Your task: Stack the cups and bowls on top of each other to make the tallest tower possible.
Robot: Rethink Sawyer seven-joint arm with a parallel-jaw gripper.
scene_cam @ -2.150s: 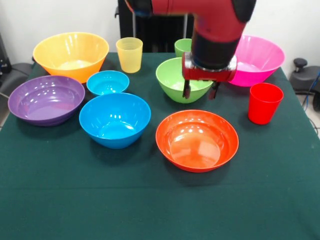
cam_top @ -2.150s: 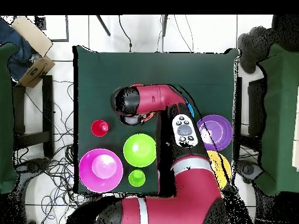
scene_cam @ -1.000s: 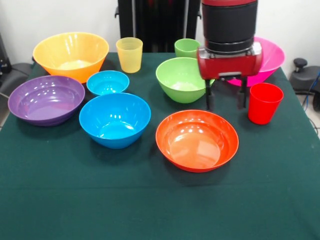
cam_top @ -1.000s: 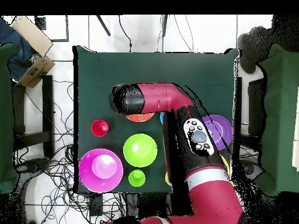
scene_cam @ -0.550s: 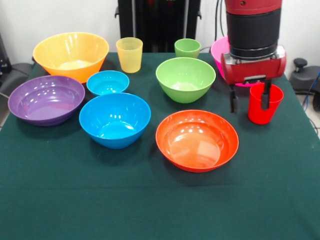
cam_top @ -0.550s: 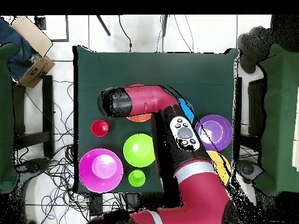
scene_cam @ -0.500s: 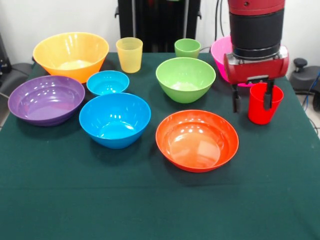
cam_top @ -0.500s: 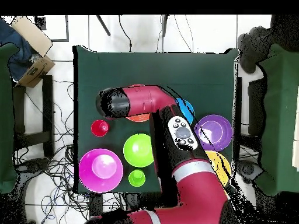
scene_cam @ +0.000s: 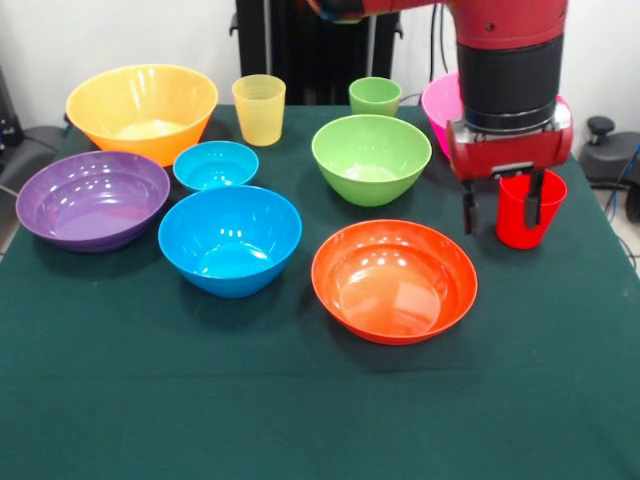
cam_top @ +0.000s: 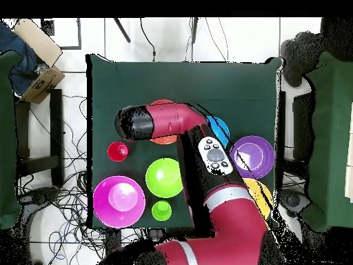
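The arm (scene_cam: 505,60) drops in from the top right of the front view, and the gripper (scene_cam: 500,205) hangs at the red cup (scene_cam: 528,215) at right of centre. Fingers (scene_cam: 467,208) are apart: one dark finger shows left of the cup, the other lies across the cup's front near its rim. Whether either one touches the cup cannot be told. The cup stands upright on the green cloth (scene_cam: 300,400).

No tower yet; every piece sits on its own. Upper left, the big yellow bowl (scene_cam: 142,110). Below it at the left edge, the purple bowl (scene_cam: 92,199). Between them and toward the middle, the small blue bowl (scene_cam: 216,165), and just below that the big blue bowl (scene_cam: 230,238). The orange bowl (scene_cam: 394,280) sits at lower centre, just below and left of the gripper. The green bowl (scene_cam: 371,158) is at centre, above the orange one. The pink bowl (scene_cam: 441,105) is at upper right, mostly hidden behind the arm.

Along the top of the cloth, the yellow cup (scene_cam: 259,109) stands beside the big yellow bowl, and the green cup (scene_cam: 375,96) stands just behind the green bowl.

In the overhead view, the arm's dark end sits just above the red cup at left of centre, with the pink bowl at lower left.
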